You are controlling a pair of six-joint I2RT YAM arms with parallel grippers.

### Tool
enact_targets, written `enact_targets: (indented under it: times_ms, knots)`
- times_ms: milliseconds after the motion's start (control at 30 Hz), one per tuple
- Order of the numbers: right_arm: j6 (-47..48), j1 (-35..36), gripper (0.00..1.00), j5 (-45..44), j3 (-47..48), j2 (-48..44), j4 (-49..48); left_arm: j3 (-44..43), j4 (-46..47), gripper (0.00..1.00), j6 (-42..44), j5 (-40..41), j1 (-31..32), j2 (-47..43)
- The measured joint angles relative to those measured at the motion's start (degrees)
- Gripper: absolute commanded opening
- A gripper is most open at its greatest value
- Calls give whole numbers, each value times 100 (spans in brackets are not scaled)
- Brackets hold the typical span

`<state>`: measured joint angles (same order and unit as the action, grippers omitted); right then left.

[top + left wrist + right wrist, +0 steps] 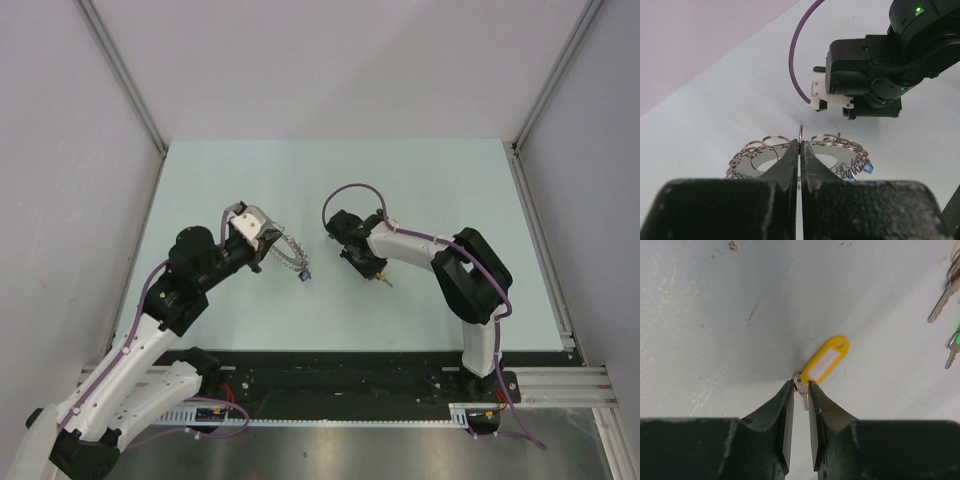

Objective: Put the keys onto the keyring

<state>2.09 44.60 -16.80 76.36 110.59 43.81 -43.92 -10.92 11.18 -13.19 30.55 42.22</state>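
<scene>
My left gripper (268, 240) (800, 142) is shut on the near rim of the keyring (747, 165) (288, 252), a flat grey ring fringed with small silvery split rings. It holds the ring well above the table. Blue key heads (865, 167) hang at the ring's right side. My right gripper (372, 270) (800, 383) points down at the table, its fingertips slightly open around the head of a small key (802, 389) (384, 281). That key carries a yellow tag (826, 360) and lies flat on the table.
Two more keys lie at the right edge of the right wrist view, a plain silver one (941, 304) and a green-headed one (953, 346). The right arm's wrist (865, 80) stands just beyond the keyring. Grey walls close in the pale table (420, 190).
</scene>
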Motion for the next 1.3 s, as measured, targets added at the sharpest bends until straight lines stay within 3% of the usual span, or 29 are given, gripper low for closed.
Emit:
enact_targets:
  times_ms: [733, 1100, 1300]
  knots:
    - [417, 35, 26, -76, 48, 52, 216, 2, 2, 0, 44, 17, 0, 0]
    - [573, 35, 23, -79, 48, 66, 214, 2, 2, 1, 44, 15, 0, 0]
    - [616, 35, 17, -90, 50, 205, 221, 2, 2, 0, 44, 15, 0, 0]
